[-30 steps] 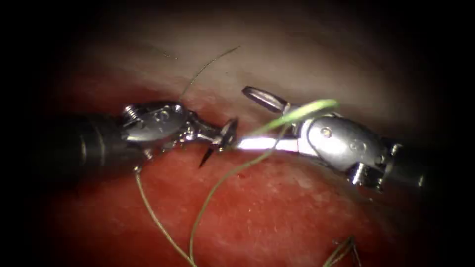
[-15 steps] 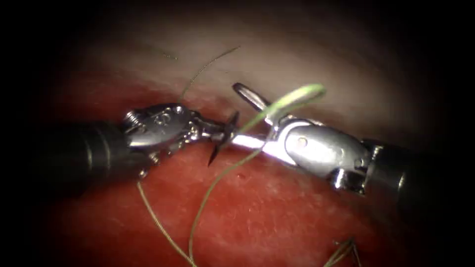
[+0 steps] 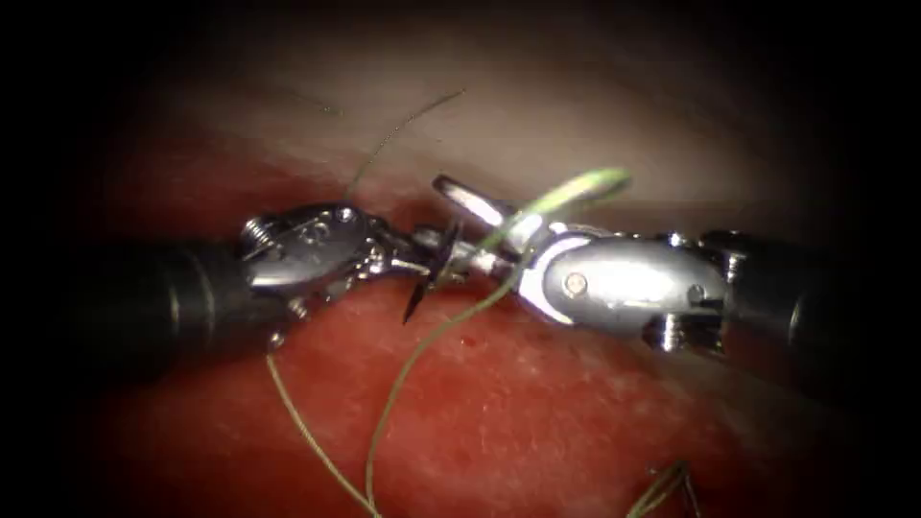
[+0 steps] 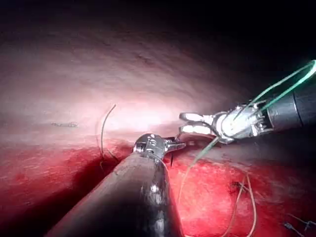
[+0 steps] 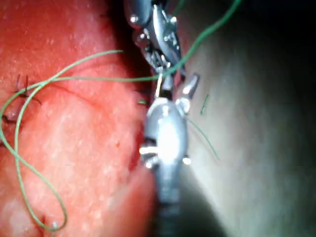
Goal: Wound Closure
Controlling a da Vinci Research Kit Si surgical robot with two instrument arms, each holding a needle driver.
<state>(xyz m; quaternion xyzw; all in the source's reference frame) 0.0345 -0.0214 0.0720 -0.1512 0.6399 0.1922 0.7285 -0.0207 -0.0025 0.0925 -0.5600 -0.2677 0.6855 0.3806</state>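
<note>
- Endoscope view: left arm's steel needle driver (image 3: 434, 261) had its jaws pinched on the dark curved needle (image 3: 429, 278) near mid-curve, clear of the red-stained tissue (image 3: 537, 403).
- Right arm's steel needle driver (image 3: 460, 225) had its jaws spread beside the needle, holding nothing, with thin green thread (image 3: 422, 350) draped across it.

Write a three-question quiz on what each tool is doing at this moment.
1. True or false: the left tool grips the needle.
2. The right tool has its jaws: A) open, holding nothing; B) shut on thread; C) shut on tissue.
3. Fill in: the green thread drapes over the ___ tool.

Key: 1 true, with the needle's point free above the tissue; 2 A; 3 right.
</note>
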